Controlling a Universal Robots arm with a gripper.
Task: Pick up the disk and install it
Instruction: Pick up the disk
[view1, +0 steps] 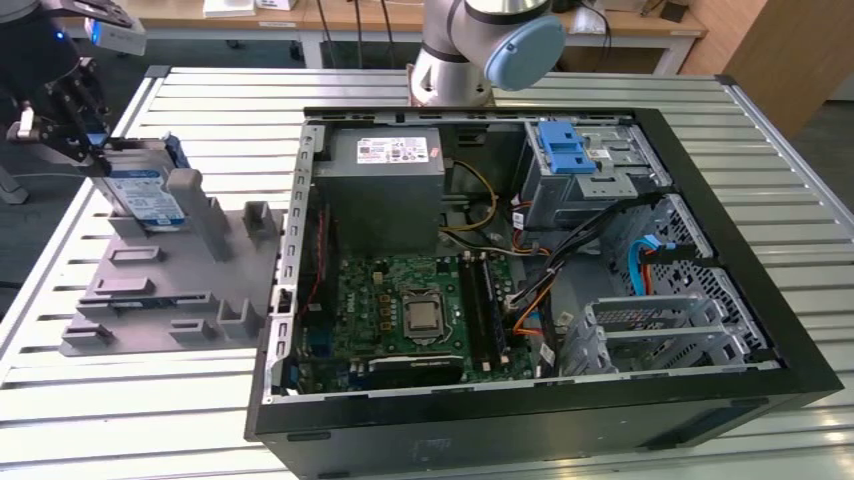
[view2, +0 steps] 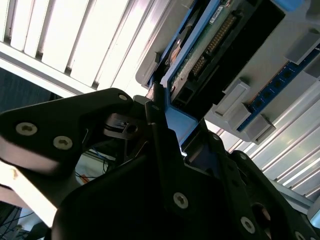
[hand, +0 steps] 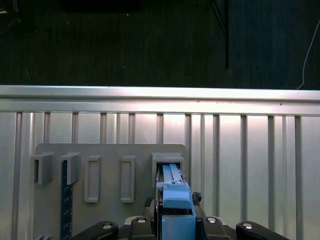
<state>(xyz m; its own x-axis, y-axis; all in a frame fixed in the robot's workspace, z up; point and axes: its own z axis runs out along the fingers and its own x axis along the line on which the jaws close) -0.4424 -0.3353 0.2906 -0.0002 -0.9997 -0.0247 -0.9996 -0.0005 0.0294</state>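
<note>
**Gripping the disk at its holder — carrying and installing are left**

We see the gripper (view1: 96, 155) closed on the disk (view1: 144, 195), clamped at its upper edge. In the first wrist view the blue side rail (hand: 172, 192) sits pinched between the black fingers (hand: 155, 220). The disk stands on edge in a slot of the grey holder (view1: 160, 300), at the exterior view's left, well apart from the open computer case (view1: 534, 425) on the slatted table (view1: 134, 420).

We judge that the grasp is made but the pick-up is not finished, since the disk looks seated in its slot. The drive bay (view1: 601, 180) with its blue latch (view1: 567, 152) lies at the far side of the case.

As for writing, the disk carries a blue-and-white label and the power supply (view1: 387, 200) a white sticker (view1: 391, 150) — the print on both is too small for us to make out.
</note>
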